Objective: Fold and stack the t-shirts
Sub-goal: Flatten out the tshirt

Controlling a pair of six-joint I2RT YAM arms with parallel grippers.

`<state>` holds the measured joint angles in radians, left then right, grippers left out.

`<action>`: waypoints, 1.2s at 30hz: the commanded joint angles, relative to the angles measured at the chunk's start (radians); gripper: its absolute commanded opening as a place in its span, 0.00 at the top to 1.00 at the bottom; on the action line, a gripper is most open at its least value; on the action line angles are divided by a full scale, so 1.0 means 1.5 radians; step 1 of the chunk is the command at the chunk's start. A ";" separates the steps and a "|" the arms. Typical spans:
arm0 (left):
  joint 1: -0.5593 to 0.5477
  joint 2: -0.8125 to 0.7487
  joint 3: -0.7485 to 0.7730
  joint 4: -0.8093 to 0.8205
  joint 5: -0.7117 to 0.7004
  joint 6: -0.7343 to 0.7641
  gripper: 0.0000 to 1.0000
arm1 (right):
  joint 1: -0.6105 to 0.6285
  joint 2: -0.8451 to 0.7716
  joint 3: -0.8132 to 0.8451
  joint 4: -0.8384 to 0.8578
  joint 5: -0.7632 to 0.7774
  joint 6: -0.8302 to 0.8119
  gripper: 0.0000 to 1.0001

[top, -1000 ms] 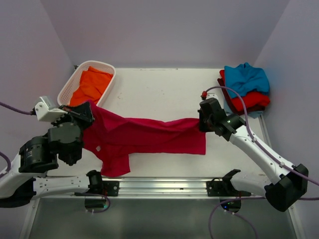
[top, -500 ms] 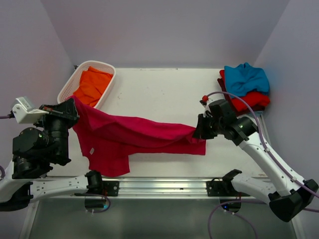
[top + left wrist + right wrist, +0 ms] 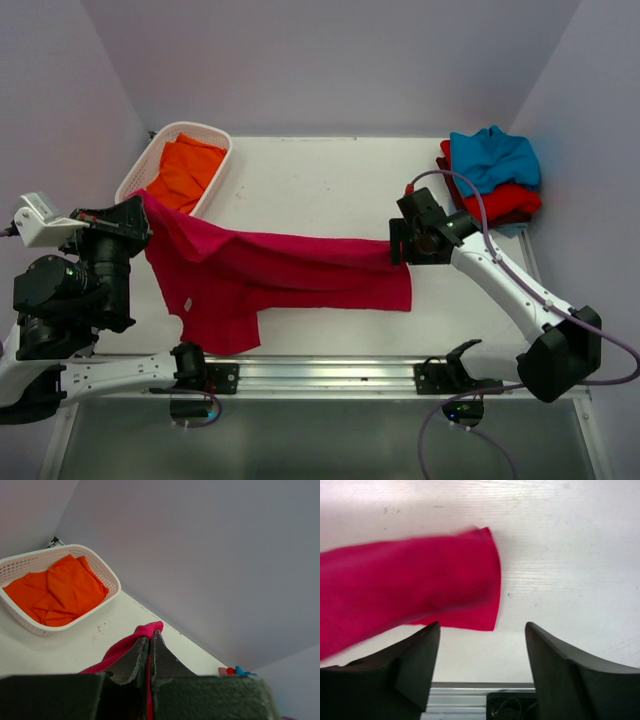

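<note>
In the top view, the crimson-pink shirt (image 3: 290,270) lies stretched across the table (image 3: 320,180). The left gripper (image 3: 140,205) lifts 1 corner, and the right gripper (image 3: 397,248) hangs over the opposite edge. In the left wrist view, the fingers (image 3: 132,660) are pressed together on the cloth. In the right wrist view, the fingers (image 3: 415,660) are spread and hold nothing. This looks like the spreading step. Next, the right gripper likely needs to pinch that edge.

White table (image 3: 320,180) is enclosed by plain pale lilac walls (image 3: 330,60) far, left and right; aluminium rail (image 3: 330,372) is fixed along near edge; evenly lit.
</note>
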<state>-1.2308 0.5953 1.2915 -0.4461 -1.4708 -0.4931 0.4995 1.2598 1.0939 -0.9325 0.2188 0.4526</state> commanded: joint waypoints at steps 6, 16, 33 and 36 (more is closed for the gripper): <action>0.002 0.034 0.042 -0.004 -0.138 0.012 1.00 | -0.003 0.016 -0.013 0.059 0.029 -0.003 0.25; 0.002 0.037 0.004 0.008 -0.129 -0.010 1.00 | 0.059 0.043 -0.093 0.201 -0.204 -0.009 0.50; 0.002 0.013 -0.032 0.026 -0.102 -0.019 1.00 | 0.157 0.293 0.037 0.336 -0.236 -0.018 0.70; 0.002 0.010 -0.033 0.026 -0.102 -0.019 1.00 | 0.159 0.312 0.046 0.340 -0.239 -0.018 0.71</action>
<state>-1.2308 0.6212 1.2453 -0.4412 -1.4742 -0.5049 0.7315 1.7180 1.1145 -0.4694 -0.1139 0.4400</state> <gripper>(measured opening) 0.013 0.297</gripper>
